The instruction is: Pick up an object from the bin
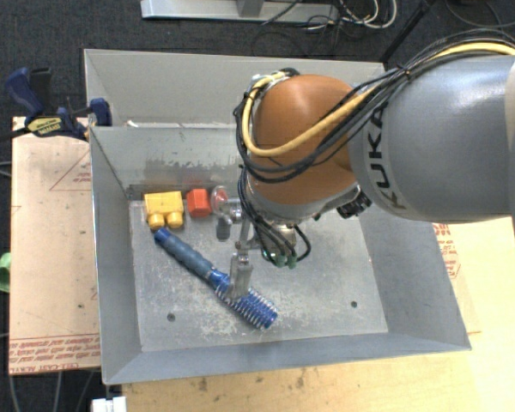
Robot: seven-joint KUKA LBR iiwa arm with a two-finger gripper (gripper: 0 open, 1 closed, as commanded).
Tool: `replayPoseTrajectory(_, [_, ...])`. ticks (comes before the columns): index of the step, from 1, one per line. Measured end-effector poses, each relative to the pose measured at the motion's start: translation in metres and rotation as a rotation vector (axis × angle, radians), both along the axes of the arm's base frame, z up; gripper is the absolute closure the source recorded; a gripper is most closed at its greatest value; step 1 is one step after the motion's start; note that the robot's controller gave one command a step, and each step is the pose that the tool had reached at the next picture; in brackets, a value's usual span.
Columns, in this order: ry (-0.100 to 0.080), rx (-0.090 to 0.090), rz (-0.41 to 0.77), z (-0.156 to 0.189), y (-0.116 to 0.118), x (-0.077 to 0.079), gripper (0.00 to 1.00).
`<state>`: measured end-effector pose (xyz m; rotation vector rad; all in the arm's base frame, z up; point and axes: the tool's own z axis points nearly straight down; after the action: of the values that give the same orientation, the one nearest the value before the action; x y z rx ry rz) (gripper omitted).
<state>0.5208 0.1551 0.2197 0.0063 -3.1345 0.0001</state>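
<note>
Camera view: arm from the right, end effector straight down at blue brush neck; grip state unclear

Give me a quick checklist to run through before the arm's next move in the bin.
1. Gripper over a thing: ok, it is down at the blue brush, near where the handle meets the bristles.
2. Brush gripped: cannot tell.
3. Orange block out of the way: ok, it sits apart by the back wall.
4. Yellow toy free of the brush: cannot tell, it lies close to the handle's end.
5. Gripper away from the walls of the bin: ok, it is over the floor's middle.
</note>
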Motion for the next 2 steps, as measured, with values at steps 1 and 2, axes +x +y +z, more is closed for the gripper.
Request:
replayPoseTrajectory(1, [-0.001,-0.001,-0.039,-0.113,-0.044,0.022,0.0])
replayPoseTrajectory(2, [-0.004,0.002,-0.033,-0.152,-0.008,0.018,0.0])
